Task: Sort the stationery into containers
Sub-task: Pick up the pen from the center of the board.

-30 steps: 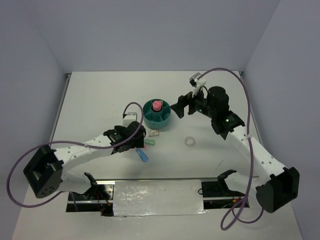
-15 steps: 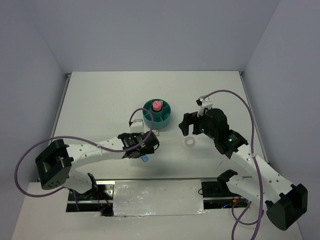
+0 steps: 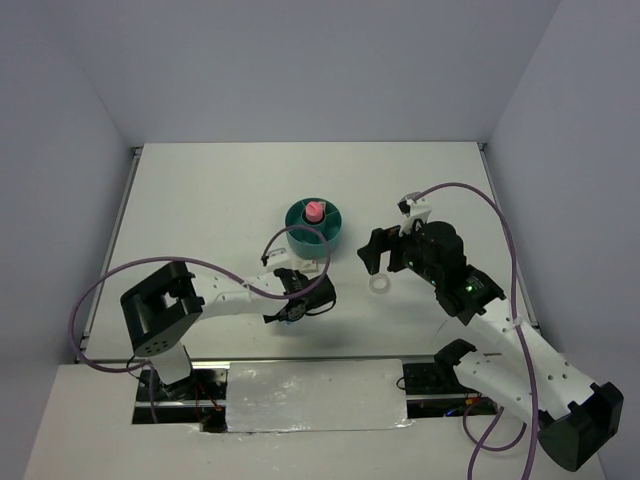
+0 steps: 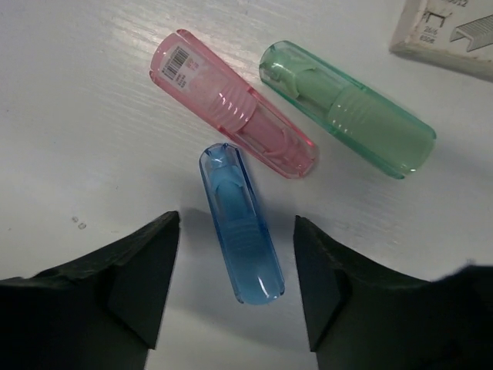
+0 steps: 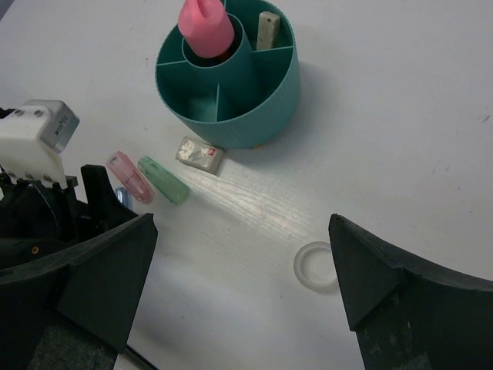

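The left pincer [image 4: 236, 254], jaws apart, has been lowered astride the blue capsule [image 4: 240, 231] lying on the surface [image 4: 77, 116], so a grasp seems next. Its arm is folded low, swung rightward. The right pincer [image 5: 240, 254], also apart, has been drawn back from the teal organiser [image 5: 254, 100] to hover near the tape ring [image 5: 299, 266].

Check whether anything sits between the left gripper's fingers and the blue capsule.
Nothing visible does. The left gripper is open and straddles the blue capsule, which lies on bare table. The pink capsule lies right at the blue one's far tip, outside the gap; the green capsule lies farther off.
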Action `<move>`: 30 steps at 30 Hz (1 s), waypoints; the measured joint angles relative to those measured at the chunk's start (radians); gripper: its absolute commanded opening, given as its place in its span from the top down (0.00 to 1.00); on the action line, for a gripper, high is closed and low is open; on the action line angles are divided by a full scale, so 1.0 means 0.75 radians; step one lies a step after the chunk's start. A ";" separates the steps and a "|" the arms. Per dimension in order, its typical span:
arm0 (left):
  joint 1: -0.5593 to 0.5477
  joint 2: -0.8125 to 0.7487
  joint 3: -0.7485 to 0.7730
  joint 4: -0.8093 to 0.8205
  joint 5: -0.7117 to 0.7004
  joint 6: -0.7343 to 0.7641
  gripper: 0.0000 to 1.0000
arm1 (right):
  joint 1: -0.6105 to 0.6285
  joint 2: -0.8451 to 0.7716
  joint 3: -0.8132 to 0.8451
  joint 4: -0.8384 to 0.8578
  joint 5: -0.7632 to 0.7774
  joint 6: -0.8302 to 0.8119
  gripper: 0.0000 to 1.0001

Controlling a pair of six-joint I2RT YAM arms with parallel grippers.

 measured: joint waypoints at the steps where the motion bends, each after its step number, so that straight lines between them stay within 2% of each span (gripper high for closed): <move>1: -0.001 0.000 -0.018 0.016 0.004 -0.007 0.35 | 0.001 0.000 -0.001 -0.001 -0.003 0.000 0.00; 5: -0.006 -0.028 -0.098 0.095 -0.003 -0.035 0.44 | 0.002 -0.001 -0.001 -0.003 -0.002 -0.001 0.00; 6: -0.008 -0.045 -0.121 0.121 -0.003 -0.046 0.51 | 0.002 -0.001 -0.001 -0.002 -0.002 0.000 0.00; 9: -0.025 -0.108 -0.208 0.181 -0.025 -0.061 0.65 | 0.002 -0.008 -0.008 0.003 -0.003 -0.001 0.00; 10: -0.036 -0.136 -0.243 0.206 -0.035 -0.065 0.75 | 0.002 -0.014 -0.015 0.003 -0.009 -0.001 0.00; 15: -0.128 -0.264 -0.389 0.289 -0.077 -0.121 0.93 | 0.002 -0.053 -0.054 0.028 -0.097 0.004 0.00; 19: -0.245 -0.414 -0.524 0.371 -0.091 -0.122 0.95 | 0.011 -0.056 -0.098 0.120 -0.204 0.051 0.00; 22: -0.304 -0.561 -0.661 0.515 -0.093 -0.017 1.00 | 0.062 -0.041 -0.177 0.250 -0.284 0.138 0.02; 25: -0.317 -0.706 -0.796 0.681 -0.094 0.134 1.00 | 0.225 0.015 -0.264 0.398 -0.269 0.257 0.04; 30: -0.333 -0.975 -0.986 0.950 -0.122 0.429 1.00 | 0.518 0.158 -0.335 0.578 -0.089 0.492 0.13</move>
